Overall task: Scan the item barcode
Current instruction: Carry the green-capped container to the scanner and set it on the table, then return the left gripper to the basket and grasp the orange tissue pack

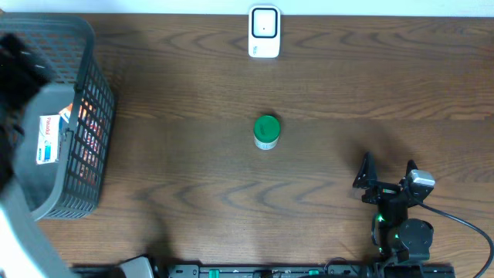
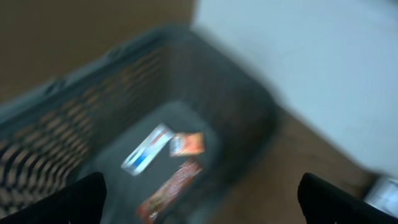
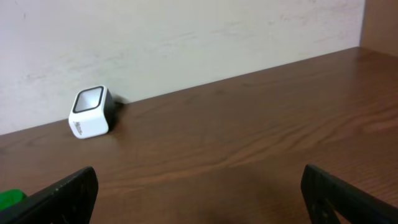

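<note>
The dark wood-grain counter (image 1: 193,193) carries three things, well apart from one another. A grey mesh basket (image 1: 86,73) sits at its left end. A small white scanner (image 1: 264,32) stands at the far edge by the wall. A green-lidded jar (image 1: 266,131) stands near the middle.

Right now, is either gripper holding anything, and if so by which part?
Nothing is held. The left gripper is open above the basket; the right gripper is open, away from the green-capped jar.
</note>
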`<state>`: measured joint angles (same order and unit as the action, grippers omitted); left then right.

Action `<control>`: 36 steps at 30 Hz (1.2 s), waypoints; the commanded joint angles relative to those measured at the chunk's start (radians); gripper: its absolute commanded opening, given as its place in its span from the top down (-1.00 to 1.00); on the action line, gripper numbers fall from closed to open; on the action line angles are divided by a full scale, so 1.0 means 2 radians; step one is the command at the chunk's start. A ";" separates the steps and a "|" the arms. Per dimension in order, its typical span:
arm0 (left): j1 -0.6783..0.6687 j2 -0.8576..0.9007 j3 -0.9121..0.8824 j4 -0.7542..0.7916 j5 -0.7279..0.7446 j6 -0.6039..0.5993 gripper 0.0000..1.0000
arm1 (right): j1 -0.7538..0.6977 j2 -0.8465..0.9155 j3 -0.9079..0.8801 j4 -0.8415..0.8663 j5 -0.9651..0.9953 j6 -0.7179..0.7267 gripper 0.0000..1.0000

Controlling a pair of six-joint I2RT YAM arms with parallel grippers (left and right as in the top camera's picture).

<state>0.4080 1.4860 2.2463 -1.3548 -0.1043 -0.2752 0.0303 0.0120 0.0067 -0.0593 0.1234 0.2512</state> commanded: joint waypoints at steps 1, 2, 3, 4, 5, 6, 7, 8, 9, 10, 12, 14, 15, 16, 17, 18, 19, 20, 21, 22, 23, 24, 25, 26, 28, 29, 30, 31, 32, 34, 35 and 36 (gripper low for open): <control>0.066 0.056 -0.025 -0.006 0.075 0.032 -0.98 | -0.006 -0.003 -0.001 -0.002 -0.001 -0.007 -0.98; 0.074 0.068 -0.028 -0.006 0.085 0.046 -1.00 | -0.006 -0.003 -0.001 -0.002 -0.001 -0.007 -0.99; 0.080 0.081 -0.033 -0.005 0.088 0.054 -0.99 | -0.006 -0.003 -0.001 -0.002 -0.001 -0.007 -0.99; 0.084 0.092 -0.037 -0.003 0.086 0.054 -0.99 | -0.006 -0.003 -0.001 -0.002 -0.001 -0.007 -0.99; 0.086 0.105 -0.042 0.000 0.086 0.054 -0.99 | -0.006 -0.003 -0.001 -0.002 -0.001 -0.007 -0.99; 0.086 0.119 -0.045 0.002 0.086 0.054 -0.99 | -0.006 -0.003 -0.001 -0.002 -0.001 -0.006 -0.99; 0.086 0.131 -0.048 0.003 0.086 0.053 -0.99 | -0.006 -0.003 -0.001 -0.002 -0.001 -0.006 -0.98; 0.084 0.146 -0.050 0.003 0.087 0.051 -0.99 | -0.006 -0.003 -0.001 -0.002 -0.001 -0.007 -0.99; 0.082 0.161 -0.051 0.002 0.088 0.047 -0.99 | -0.006 -0.003 -0.001 -0.002 -0.001 -0.007 -0.98; 0.077 0.177 -0.052 0.001 0.088 0.043 -0.99 | -0.006 -0.003 -0.001 -0.002 -0.001 -0.007 -0.99; 0.069 0.205 -0.053 0.002 0.088 0.043 -0.99 | -0.006 -0.003 -0.001 -0.002 -0.001 -0.007 -0.99; 0.060 0.237 -0.053 0.006 0.084 0.035 -0.99 | -0.006 -0.003 -0.001 -0.002 -0.001 -0.007 -0.99; 0.057 0.253 -0.053 0.009 0.078 0.021 -1.00 | -0.006 -0.003 -0.001 -0.002 -0.001 -0.007 -0.99; 0.055 0.266 -0.053 0.011 0.074 0.006 -1.00 | -0.006 -0.003 -0.001 -0.002 -0.001 -0.007 -0.98; 0.054 0.281 -0.053 0.013 0.073 -0.009 -1.00 | -0.006 -0.003 -0.001 -0.002 -0.001 -0.007 -0.99; 0.054 0.292 -0.053 0.015 0.073 -0.021 -1.00 | -0.006 -0.003 -0.001 -0.002 -0.001 -0.007 -0.99; 0.054 0.308 -0.053 0.016 0.073 -0.038 -1.00 | -0.006 -0.003 -0.001 -0.002 -0.001 -0.007 -0.99; 0.054 0.319 -0.053 0.017 0.073 -0.047 -1.00 | -0.006 -0.003 -0.001 -0.002 -0.001 -0.007 -0.98; 0.054 0.332 -0.053 0.018 0.073 -0.055 -1.00 | -0.006 -0.003 -0.001 -0.002 -0.001 -0.007 -0.98; 0.054 0.341 -0.053 0.020 0.073 -0.056 -1.00 | -0.006 -0.003 -0.001 -0.002 -0.001 -0.007 -0.99; 0.053 0.352 -0.053 0.022 0.073 -0.056 -1.00 | -0.006 -0.003 -0.001 -0.002 -0.001 -0.006 -0.98; 0.053 0.360 -0.053 0.022 0.073 -0.056 -1.00 | -0.006 -0.003 -0.001 -0.002 -0.001 -0.006 -0.99; 0.052 0.373 -0.053 0.022 0.073 -0.056 -1.00 | -0.006 -0.003 -0.001 -0.002 -0.001 -0.007 -0.98; 0.052 0.380 -0.053 0.022 0.073 -0.056 -1.00 | -0.006 -0.003 -0.001 -0.002 -0.001 -0.007 -0.99; 0.050 0.393 -0.053 0.023 0.073 -0.056 -1.00 | -0.006 -0.003 -0.001 -0.002 -0.001 -0.007 -0.98; 0.049 0.399 -0.053 0.024 0.073 -0.056 -1.00 | -0.006 -0.003 -0.001 -0.002 -0.001 -0.007 -0.99; 0.048 0.403 -0.053 0.026 0.073 -0.055 -1.00 | -0.006 -0.003 -0.001 -0.002 -0.001 -0.007 -0.99; 0.046 0.408 -0.053 0.027 0.073 -0.054 -1.00 | -0.006 -0.003 -0.001 -0.002 -0.001 -0.007 -0.99; 0.043 0.412 -0.053 0.028 0.073 -0.054 -1.00 | -0.006 -0.003 -0.001 -0.002 -0.001 -0.007 -0.99; 0.039 0.417 -0.054 0.031 0.073 -0.054 -1.00 | -0.006 -0.003 -0.001 -0.002 -0.001 -0.007 -0.98; 0.036 0.418 -0.058 0.036 0.073 -0.054 -1.00 | -0.006 -0.003 -0.001 -0.002 -0.001 -0.007 -0.98; 0.034 0.418 -0.062 0.041 0.073 -0.054 -1.00 | -0.006 -0.003 -0.001 -0.002 -0.001 -0.007 -0.99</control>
<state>0.4953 2.3074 2.1345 -1.2846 0.0502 -0.3706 0.0303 0.0120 0.0067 -0.0593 0.1230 0.2512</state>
